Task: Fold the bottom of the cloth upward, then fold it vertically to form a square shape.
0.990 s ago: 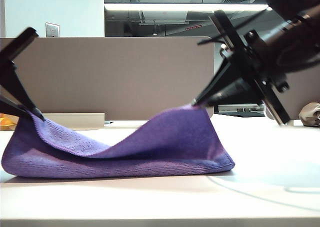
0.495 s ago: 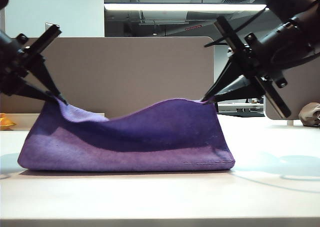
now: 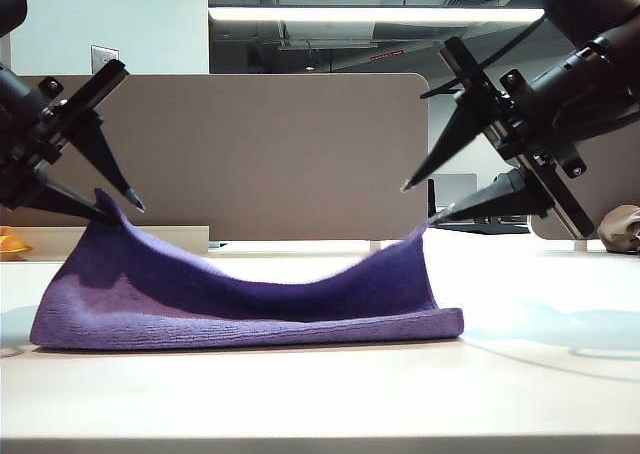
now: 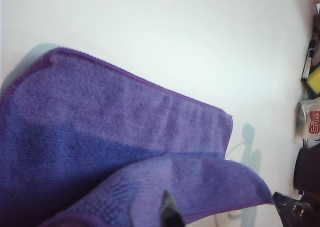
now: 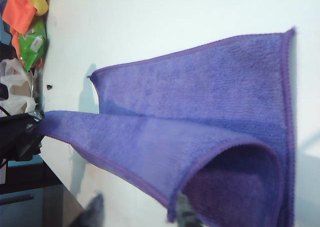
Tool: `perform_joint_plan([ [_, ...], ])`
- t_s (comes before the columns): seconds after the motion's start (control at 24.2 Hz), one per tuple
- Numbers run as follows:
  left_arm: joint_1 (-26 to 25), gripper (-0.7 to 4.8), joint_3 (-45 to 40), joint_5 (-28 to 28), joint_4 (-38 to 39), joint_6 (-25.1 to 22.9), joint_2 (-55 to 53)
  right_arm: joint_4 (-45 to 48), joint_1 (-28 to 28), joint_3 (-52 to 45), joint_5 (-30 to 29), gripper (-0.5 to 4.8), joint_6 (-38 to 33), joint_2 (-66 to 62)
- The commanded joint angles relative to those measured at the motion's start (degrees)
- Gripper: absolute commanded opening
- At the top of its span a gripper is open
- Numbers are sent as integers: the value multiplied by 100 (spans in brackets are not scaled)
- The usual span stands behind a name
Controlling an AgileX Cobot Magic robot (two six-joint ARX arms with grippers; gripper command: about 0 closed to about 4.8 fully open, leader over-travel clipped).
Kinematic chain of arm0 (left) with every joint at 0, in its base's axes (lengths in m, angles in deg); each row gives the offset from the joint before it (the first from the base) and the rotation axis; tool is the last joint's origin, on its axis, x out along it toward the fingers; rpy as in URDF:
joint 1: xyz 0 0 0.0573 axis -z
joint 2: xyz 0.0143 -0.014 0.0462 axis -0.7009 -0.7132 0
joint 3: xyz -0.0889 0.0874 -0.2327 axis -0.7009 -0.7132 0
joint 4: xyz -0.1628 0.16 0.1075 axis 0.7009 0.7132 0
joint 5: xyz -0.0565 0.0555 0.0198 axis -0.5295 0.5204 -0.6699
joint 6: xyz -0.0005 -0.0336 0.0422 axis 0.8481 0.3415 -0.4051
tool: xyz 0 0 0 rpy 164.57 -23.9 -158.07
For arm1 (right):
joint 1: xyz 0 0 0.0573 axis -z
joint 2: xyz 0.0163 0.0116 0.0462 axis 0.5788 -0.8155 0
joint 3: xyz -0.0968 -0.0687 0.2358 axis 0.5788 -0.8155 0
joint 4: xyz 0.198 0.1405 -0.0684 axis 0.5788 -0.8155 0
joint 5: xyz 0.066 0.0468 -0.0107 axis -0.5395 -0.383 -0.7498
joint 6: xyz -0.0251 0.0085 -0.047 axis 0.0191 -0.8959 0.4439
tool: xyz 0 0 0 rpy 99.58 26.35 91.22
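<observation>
Your left gripper (image 3: 120,212) and right gripper (image 3: 418,202) both stand with jaws apart, each just above a raised corner of the cloth (image 3: 250,299) — letting go, it seems. The cloth lies folded on the table (image 3: 320,394), long side running from one gripper to the other. For the next fold, one end must cross to the other — neither arm looks nearer.

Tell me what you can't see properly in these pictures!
- Left gripper, exterior view: cut off by the picture's edge; only a blurred fingertip shows in its wrist view.
- Right gripper: fingers open, but its wrist view shows only two blurred tips.
- The cloth: its raised flap hides the layer beneath.
- Clutter at the table edge in the wrist views: too blurred to name.
</observation>
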Motion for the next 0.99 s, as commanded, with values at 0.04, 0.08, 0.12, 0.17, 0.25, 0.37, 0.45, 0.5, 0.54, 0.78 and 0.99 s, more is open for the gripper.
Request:
perform_joint_plan([
  [0.04, 2, 225, 20, -44, -164, -48, 20, 133, 17, 22, -11, 221, 7, 26],
  [0.08, 2, 267, 20, -103, -229, -50, 20, 142, 17, 22, -24, 247, 7, 26],
  [0.12, 2, 294, 20, -155, -323, -46, 22, 153, 17, 22, -42, 250, 7, 26],
  [0.17, 2, 294, 20, -157, -387, -44, 22, 173, 17, 22, -55, 250, 4, 28],
  [0.25, 2, 293, 20, -142, -420, -24, 22, 186, 17, 22, -118, 250, 2, 28],
  [0.37, 2, 290, 20, -77, -433, -4, 22, 127, 17, 22, -186, 249, -17, 28],
  [0.45, 2, 286, 20, -7, -479, -2, 22, -7, 15, 20, -170, 249, -15, 28],
  [0.5, 2, 286, 20, 46, -505, 0, 22, -85, 15, 20, -125, 249, -13, 26],
  [0.54, 2, 285, 20, 66, -557, 9, 20, -214, 15, 15, -22, 249, 15, 26],
  [0.78, 2, 268, 20, 238, -717, 15, 17, -389, 15, 15, 11, 249, 140, 24],
  [0.99, 2, 268, 20, 31, -715, -7, -70, -382, 15, 15, -2, 249, 136, -229],
])
